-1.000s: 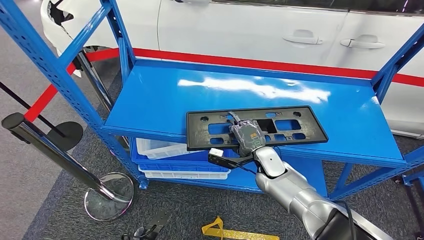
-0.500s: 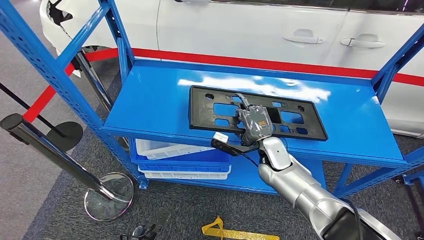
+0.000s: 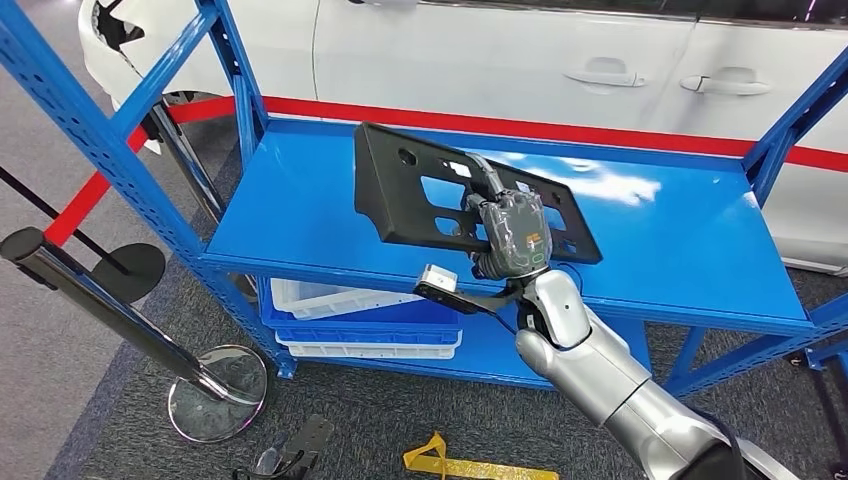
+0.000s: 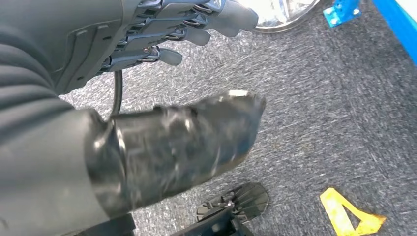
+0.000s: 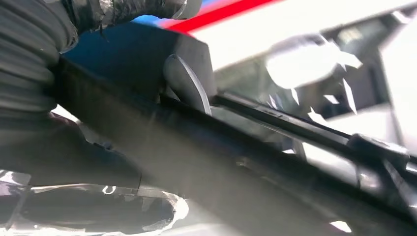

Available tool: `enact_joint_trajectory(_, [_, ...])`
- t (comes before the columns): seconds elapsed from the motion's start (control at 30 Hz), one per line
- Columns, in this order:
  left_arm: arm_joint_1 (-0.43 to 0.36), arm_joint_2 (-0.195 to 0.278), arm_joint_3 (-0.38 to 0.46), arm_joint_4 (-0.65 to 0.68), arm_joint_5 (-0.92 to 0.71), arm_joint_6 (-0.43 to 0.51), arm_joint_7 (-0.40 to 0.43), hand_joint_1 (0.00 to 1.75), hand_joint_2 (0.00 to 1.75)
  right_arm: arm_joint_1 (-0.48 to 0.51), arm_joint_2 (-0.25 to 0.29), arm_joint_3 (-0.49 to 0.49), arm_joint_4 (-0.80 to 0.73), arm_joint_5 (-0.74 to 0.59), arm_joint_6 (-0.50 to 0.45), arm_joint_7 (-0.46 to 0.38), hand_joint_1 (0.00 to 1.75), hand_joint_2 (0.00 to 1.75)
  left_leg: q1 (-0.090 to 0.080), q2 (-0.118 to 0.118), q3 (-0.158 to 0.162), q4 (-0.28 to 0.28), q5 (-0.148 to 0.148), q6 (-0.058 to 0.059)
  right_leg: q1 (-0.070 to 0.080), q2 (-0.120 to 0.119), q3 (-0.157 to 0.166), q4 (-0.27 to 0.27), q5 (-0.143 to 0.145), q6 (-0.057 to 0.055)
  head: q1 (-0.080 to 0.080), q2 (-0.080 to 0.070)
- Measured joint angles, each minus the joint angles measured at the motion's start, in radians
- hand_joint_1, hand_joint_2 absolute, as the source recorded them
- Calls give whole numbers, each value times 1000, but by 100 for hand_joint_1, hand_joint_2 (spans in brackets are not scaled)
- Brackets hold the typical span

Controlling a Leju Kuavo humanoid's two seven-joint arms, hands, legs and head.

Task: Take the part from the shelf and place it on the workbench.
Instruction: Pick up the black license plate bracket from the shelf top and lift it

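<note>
Licence plate holder: a flat black plastic frame pierced with rectangular cut-outs and round mounting holes. It is tilted up on edge above the top level of the blue shelf; whether its lower edge touches the shelf surface cannot be told. The right robot hand is clamped on the frame near the middle of its lower long edge, fingers passing into a cut-out. In the right wrist view the plate holder fills the foreground as a dark blurred bar.

Handling, as judged: the part looks light and fairly stiff, though a thin frame this long may flex or swing about an off-centre grip. The surface appears smooth, so hooking through a cut-out is safer than pinching a face.

The left robot hand hangs over the grey carpet, fingers loosely extended and holding nothing.
</note>
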Motion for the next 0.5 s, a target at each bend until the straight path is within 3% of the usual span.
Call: enact_joint_trajectory(0.5, [19,17,0,0,40,-2,-7,0,175,164,-37,-97,-489,-158,-19,-77,175,175,0,0,0,0,-1,0,0,0,0,0,-2,0,0,0])
